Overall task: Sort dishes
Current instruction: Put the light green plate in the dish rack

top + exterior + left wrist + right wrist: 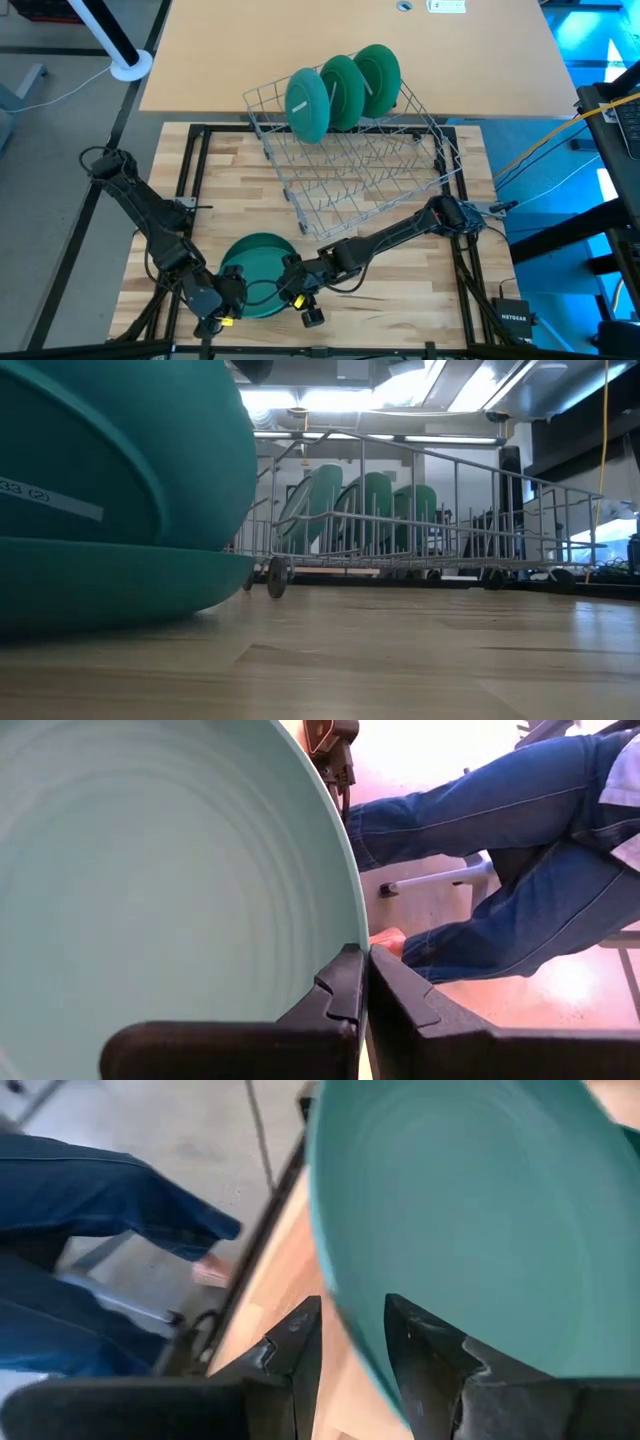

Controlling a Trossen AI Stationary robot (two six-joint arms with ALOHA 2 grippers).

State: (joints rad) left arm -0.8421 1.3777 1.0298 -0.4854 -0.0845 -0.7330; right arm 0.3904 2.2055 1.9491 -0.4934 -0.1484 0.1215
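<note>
A teal-green plate (258,262) is tilted up at the table's near edge. In the low view its white-marked back (130,450) stands over a second plate (100,575) lying flat on the wood. My left gripper (228,300) is shut on the tilted plate's rim. My right gripper (290,285) is open at the plate's right side, with a finger on either side of the rim (350,1330); I cannot tell if it touches. Three more plates (343,92) stand on edge in the far end of the grey wire rack (360,170). My left gripper pinches the tilted plate's rim (358,935) between its two fingers, which come at it slanting down from the table's left. One fingertip (345,985) lies on the plate's hollow face, the other behind it. The plate stands tilted over the flat plate below.
The wire rack takes up the table's middle and far side; its near slots hold nothing. Bare wood lies to the right of the plates (420,650). A person's legs in jeans (480,790) show beyond the table's near edge, also in the right wrist view (90,1210).
</note>
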